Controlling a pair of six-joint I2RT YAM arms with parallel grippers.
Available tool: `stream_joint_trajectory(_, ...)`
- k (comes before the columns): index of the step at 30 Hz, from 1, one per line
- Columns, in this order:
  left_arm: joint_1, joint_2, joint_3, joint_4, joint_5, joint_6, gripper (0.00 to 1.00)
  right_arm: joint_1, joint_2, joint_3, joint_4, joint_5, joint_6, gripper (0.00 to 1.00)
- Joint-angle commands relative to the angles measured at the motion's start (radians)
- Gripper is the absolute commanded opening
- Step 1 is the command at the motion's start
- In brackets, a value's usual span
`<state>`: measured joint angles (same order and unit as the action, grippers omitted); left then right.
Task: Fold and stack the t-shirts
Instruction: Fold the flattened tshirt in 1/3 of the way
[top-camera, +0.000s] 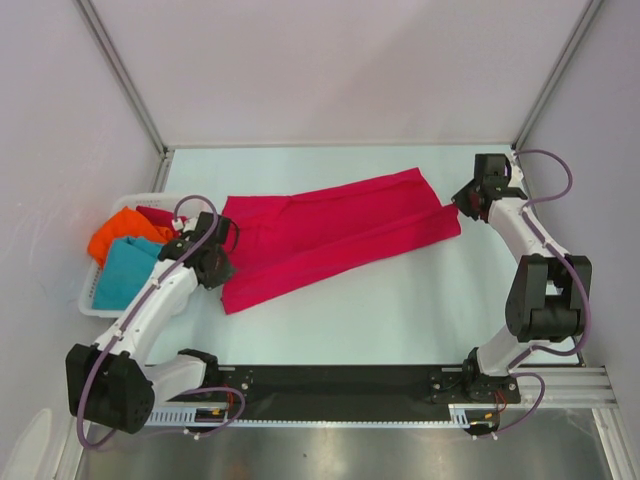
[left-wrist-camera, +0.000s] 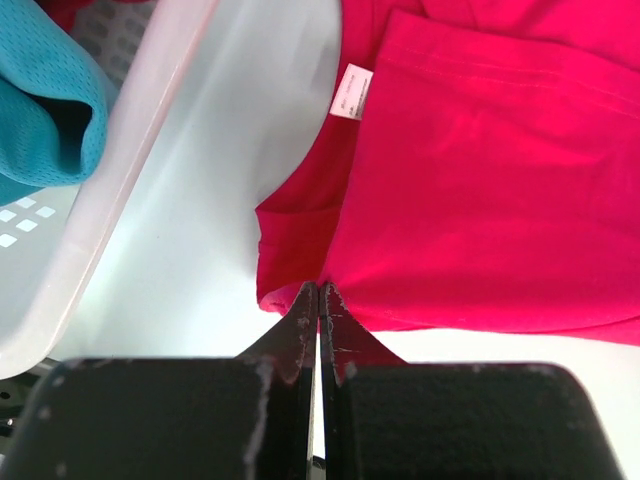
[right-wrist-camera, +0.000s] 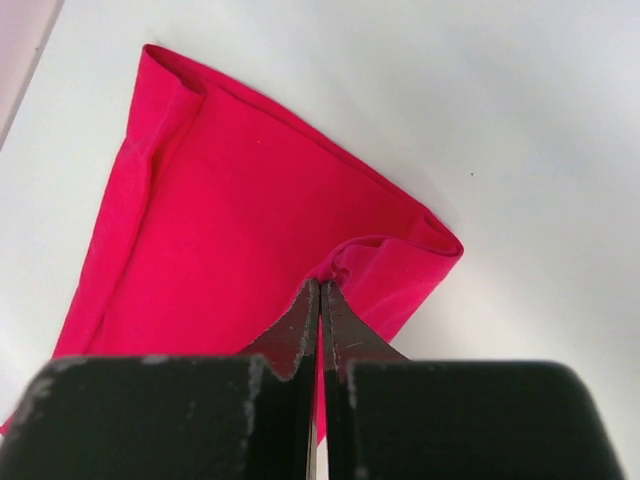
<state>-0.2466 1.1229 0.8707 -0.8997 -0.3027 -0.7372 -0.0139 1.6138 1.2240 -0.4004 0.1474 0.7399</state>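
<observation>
Crimson cloth t-shirt (top-camera: 330, 235), half folded, is pinched by the left hand (left-wrist-camera: 318, 292) and right hand (right-wrist-camera: 320, 290); orange cloth t-shirt (top-camera: 120, 233) and teal cloth t-shirt (top-camera: 125, 272) are left in the white slotted plastic basket (top-camera: 90, 302).

Left arm (top-camera: 150, 300) extends from lower left toward centre-left of the frame. Right arm (top-camera: 535, 250) folds upward along the right edge. Left gripper (top-camera: 225, 258) and right gripper (top-camera: 462, 203): jaws fully closed, each pinching the crimson t-shirt (top-camera: 330, 235).

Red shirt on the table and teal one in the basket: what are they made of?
The crimson red t-shirt: soft matte cloth, likely cotton knit; it creases and has stitched hems. The teal t-shirt: probably sporty mesh fabric; tiny holes show in the weave.
</observation>
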Motion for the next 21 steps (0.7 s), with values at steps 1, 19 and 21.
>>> stream_joint_trajectory(1, -0.002, 0.003, -0.015, 0.011, -0.027, -0.016, 0.00, -0.006, -0.002, -0.004, -0.012, 0.009, -0.010, 0.00)
stream_joint_trajectory(19, -0.002, 0.009, -0.021, 0.038, 0.051, 0.030, 0.28, -0.009, -0.025, -0.093, -0.049, -0.012, -0.019, 0.00)
stream_joint_trajectory(21, -0.002, 0.011, -0.016, 0.039, 0.057, 0.035, 0.33, -0.006, -0.019, -0.090, -0.043, -0.017, -0.017, 0.00)
